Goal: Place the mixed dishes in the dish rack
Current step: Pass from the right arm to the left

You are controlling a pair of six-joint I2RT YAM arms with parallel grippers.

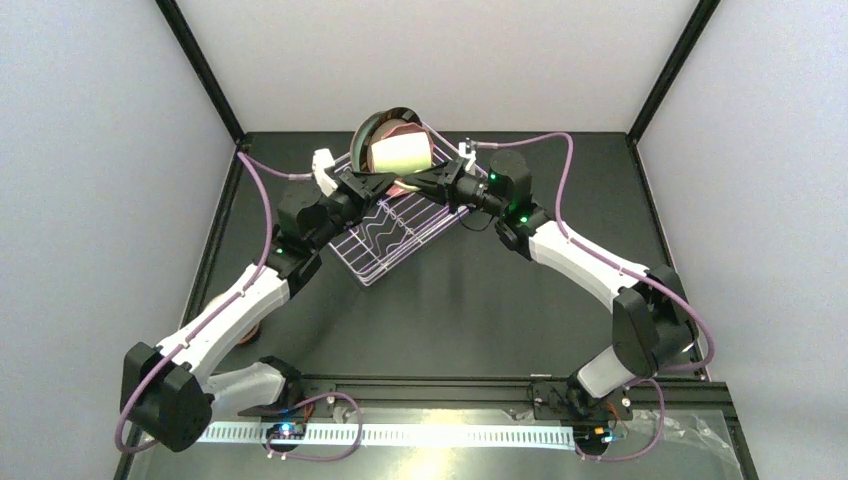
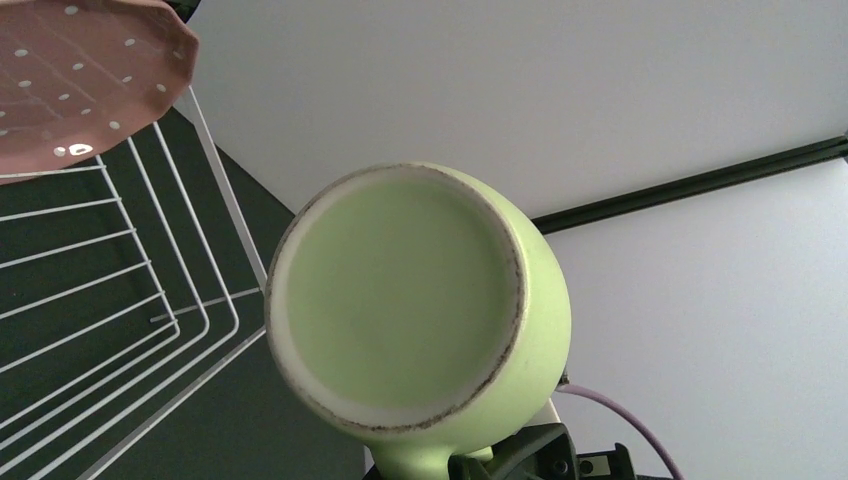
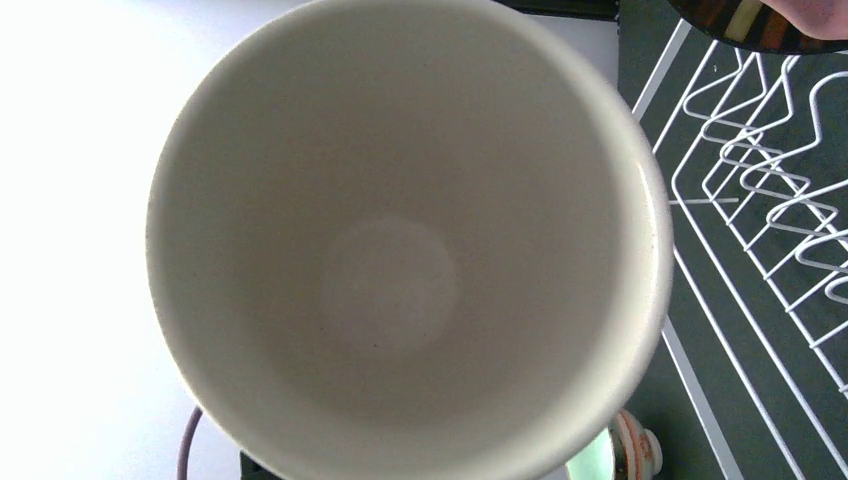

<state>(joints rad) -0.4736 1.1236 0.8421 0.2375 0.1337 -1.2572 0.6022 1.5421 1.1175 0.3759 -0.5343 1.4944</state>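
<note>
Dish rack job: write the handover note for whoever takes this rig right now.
Left end effector and right end effector: both at the green mug, over the far end of the rack. Neither grip is visible, so which one holds it is unconfirmed.
Done: dark-rimmed plate and pink plate stand in the rack.
To do: set the mug in, then load the small mint-and-red piece lying outside the rack. Other dishes are not in view.

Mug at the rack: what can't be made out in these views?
- Left gripper: hold unclear; top view too small, and the mug covers the fingers in the left wrist view.
- Right gripper: hold unclear; the mug's inside fills the right wrist view.
- Plates: top view, mostly behind the mug; cut by wrist-view edges.
- Small piece: right wrist view, cut by the bottom edge and the mug.
</note>
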